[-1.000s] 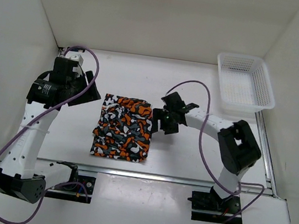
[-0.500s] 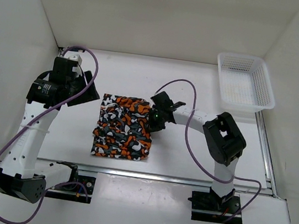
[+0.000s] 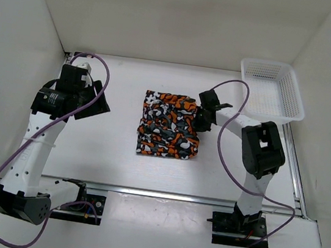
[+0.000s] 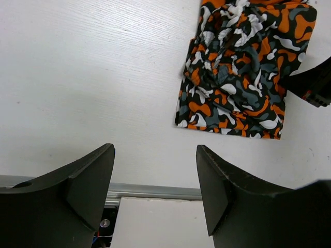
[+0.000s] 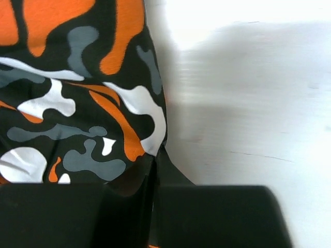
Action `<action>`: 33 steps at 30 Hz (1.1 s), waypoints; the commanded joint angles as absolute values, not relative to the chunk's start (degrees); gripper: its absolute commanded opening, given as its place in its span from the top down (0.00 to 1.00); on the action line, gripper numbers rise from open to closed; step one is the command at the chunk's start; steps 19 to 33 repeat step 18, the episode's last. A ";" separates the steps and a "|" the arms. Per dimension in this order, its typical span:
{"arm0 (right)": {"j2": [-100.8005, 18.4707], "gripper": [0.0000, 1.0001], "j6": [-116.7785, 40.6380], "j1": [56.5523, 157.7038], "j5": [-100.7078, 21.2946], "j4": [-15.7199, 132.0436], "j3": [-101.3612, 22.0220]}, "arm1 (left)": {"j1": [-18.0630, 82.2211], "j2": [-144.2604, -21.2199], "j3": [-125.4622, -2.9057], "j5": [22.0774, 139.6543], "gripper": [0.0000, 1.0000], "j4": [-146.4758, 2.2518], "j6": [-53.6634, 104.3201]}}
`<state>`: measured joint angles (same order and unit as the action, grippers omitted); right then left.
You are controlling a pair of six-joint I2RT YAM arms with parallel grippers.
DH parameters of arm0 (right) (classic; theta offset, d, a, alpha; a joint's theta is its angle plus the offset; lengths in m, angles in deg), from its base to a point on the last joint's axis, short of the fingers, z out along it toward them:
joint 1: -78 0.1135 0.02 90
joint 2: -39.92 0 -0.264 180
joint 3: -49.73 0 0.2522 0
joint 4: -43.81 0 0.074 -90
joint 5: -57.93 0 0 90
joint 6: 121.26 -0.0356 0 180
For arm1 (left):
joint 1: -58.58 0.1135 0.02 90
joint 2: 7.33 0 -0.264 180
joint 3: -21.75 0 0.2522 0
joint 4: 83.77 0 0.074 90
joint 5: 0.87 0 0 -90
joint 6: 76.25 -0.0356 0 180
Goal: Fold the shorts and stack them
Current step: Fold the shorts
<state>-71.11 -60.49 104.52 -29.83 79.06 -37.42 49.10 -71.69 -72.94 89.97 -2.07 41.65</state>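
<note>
**Folded shorts pinched at one edge; stacking step in hand.**
Your right gripper (image 3: 202, 118) is clamping the right edge of the shorts (image 3: 170, 128), which are lying on the table just to its left. Your left gripper (image 4: 154, 155) is hanging spread and empty. The next move probably calls for carrying them to the white mesh basket (image 3: 293, 92), beyond and to its right; nothing is intervening.

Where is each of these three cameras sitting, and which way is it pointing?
Top external: above and behind the arms, looking down on the table, both arms, the shorts and the basket.
Left wrist: on the left arm, looking down past its open left gripper at the table and shorts.
Right wrist: close above the shorts' edge, the right gripper pinching it.
All three share the shorts.
</note>
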 commanded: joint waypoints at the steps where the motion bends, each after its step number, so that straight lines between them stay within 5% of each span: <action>1: -67.14 0.81 -58.85 103.40 -26.26 81.03 -38.22 | 49.44 -70.79 -72.61 89.83 0.25 -2.51 41.70; 4: -60.83 0.05 -59.38 103.40 -23.55 82.43 -36.72 | 49.44 -70.79 -72.61 89.83 0.25 -2.51 41.70; 5: -58.72 0.00 -59.38 103.40 -22.32 83.48 -35.76 | 49.44 -70.79 -72.61 89.83 0.23 -2.51 41.70; 18: -25.58 0.00 -65.09 102.87 -2.45 96.50 -27.85 | 49.44 -70.26 -71.47 88.78 0.19 -6.02 43.28; 33: -25.58 0.00 -65.09 102.87 -2.45 96.50 -27.85 | 49.44 -70.26 -71.47 88.78 0.19 -6.02 43.28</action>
